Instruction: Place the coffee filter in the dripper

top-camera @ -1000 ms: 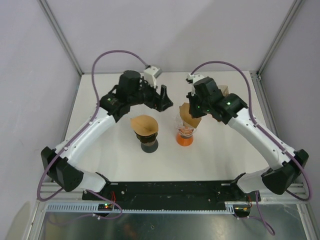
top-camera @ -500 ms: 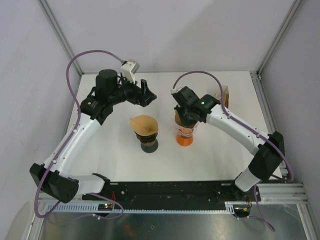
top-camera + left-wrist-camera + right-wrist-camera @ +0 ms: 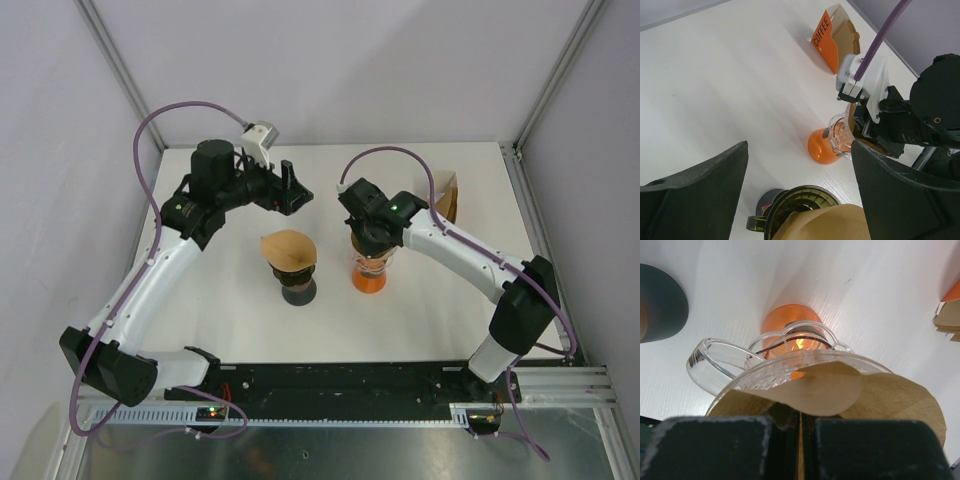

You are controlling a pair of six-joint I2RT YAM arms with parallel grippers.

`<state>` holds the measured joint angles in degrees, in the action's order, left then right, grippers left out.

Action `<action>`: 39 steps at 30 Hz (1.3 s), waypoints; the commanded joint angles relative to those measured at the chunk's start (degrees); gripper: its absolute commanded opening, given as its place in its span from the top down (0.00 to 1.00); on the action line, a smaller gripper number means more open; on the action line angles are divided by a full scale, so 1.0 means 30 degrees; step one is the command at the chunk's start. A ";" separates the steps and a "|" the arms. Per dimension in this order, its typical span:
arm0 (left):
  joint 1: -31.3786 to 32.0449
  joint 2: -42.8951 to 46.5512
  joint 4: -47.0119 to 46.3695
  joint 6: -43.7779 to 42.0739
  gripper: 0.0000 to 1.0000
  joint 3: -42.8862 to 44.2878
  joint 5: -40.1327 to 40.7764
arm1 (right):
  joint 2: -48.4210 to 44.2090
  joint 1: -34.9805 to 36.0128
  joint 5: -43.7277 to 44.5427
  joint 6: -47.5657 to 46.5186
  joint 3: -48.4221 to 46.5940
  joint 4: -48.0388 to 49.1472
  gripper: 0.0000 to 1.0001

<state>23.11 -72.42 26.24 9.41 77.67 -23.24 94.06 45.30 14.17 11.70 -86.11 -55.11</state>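
Right wrist shows right gripper [image 3: 801,424] pinching the rim of the flimsy, likely crushable coffee filter [image 3: 885,392] atop the clear dripper [image 3: 760,371]; left gripper [image 3: 797,155] wide.

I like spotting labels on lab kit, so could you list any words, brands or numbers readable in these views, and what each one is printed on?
"COFFEE": capitals on the orange side of the filter holder, read from the left wrist camera.
Nothing else is readable. In the overhead view the same holder's lettering is too small to make out.
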 commanded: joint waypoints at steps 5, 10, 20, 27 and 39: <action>-0.0173 0.0573 -0.0551 -0.0056 0.12 -0.0507 -0.1113 | -0.0283 0.0007 0.0297 -0.0346 -0.0821 -0.0178 1.00; -0.0080 0.0360 -0.0741 0.0465 0.14 -0.0858 -0.2133 | -0.0840 0.0003 0.0103 -0.0663 -0.1313 -0.0237 0.96; 0.0492 0.0194 -0.0776 0.0541 0.15 -0.0758 -0.2268 | -0.1866 -0.0367 -0.0688 -0.0892 -0.1397 0.0050 0.79; 0.1073 0.0171 -0.0789 0.0426 0.16 -0.0707 -0.2053 | -0.2103 -0.0583 -0.1270 -0.1098 -0.1704 0.0162 0.67; 0.2337 -0.0123 -0.0789 0.0487 0.21 -0.0835 -0.1899 | -0.2325 -0.0621 -0.1461 -0.0996 -0.2714 0.0019 0.54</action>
<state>27.77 -72.51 25.39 10.50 75.09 -28.67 89.69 43.33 10.20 8.95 -89.43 -55.81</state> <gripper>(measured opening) 0.806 0.434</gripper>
